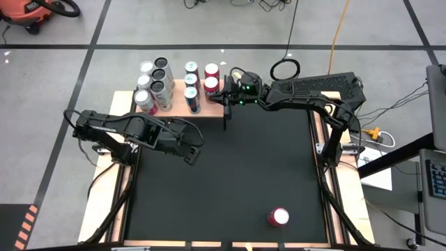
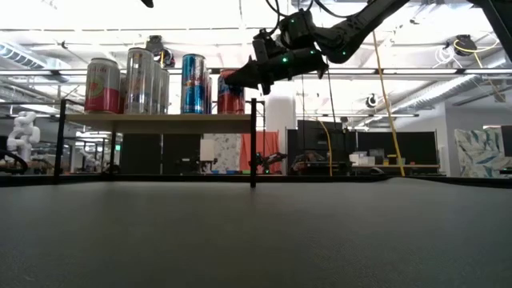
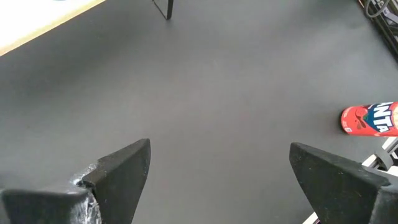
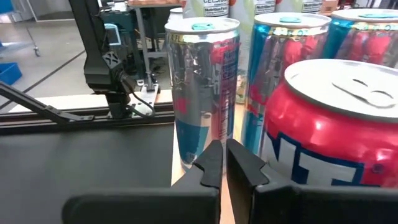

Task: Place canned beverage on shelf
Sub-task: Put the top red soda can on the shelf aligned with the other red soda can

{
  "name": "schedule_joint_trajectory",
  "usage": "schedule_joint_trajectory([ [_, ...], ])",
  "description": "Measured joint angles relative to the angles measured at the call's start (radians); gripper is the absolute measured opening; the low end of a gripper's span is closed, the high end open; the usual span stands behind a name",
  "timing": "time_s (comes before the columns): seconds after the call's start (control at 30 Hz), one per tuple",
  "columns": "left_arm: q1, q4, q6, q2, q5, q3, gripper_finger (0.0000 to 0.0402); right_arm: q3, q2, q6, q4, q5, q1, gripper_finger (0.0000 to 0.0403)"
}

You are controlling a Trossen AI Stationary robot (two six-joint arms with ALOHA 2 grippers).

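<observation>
Broadly, the black mat takes up most of the table, and the shelf stands along its far edge on the left side, a pale wood board on thin black legs. On it stand a cluster of cans: silver ones at the left end, blue-and-silver ones in the middle, and two red ones at the right end.

The right arm reaches across the far side of the table, and the right gripper hangs just off the shelf's right end, raised about level with the cans in the low view. Its fingers are pressed together with nothing between them; the nearest red can stands just beside them, apart from the fingers.

The left arm is held high over the mat's left side. The left gripper has its fingers spread wide and empty, pointing toward the middle of the mat.

One red can remains off the shelf, standing upright near the mat's front edge, toward the right. It lies well apart from both grippers. Judging from the overhead view, the left gripper is somewhat nearer to it and already spread, while the right would have to swing back from the shelf. The can's long axis is vertical, which suits a side grasp.
</observation>
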Motion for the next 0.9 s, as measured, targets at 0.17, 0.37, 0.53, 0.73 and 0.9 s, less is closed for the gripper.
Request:
schedule_joint_trajectory([
  [0.17,0.0,0.0,0.001,0.0,0.0,0.0,0.0384,0.0,0.0,-0.013,0.0,0.0,0.0,0.0],
  [0.37,0.0,0.0,0.001,0.0,0.0,0.0,0.0384,0.0,0.0,-0.016,0.0,0.0,-0.003,0.0],
  [0.53,0.0,0.0,0.0,0.0,0.0,0.0,0.0384,0.0,0.012,-0.015,0.016,-0.001,-0.003,0.0],
  [0.73,0.0,0.0,-0.016,0.0,0.0,0.0,0.0384,-0.001,0.032,-0.016,0.024,0.001,-0.003,0.0],
  [0.9,0.0,0.0,-0.025,0.0,0.0,0.0,0.0384,-0.001,0.032,-0.016,0.052,0.027,-0.004,0.0],
])
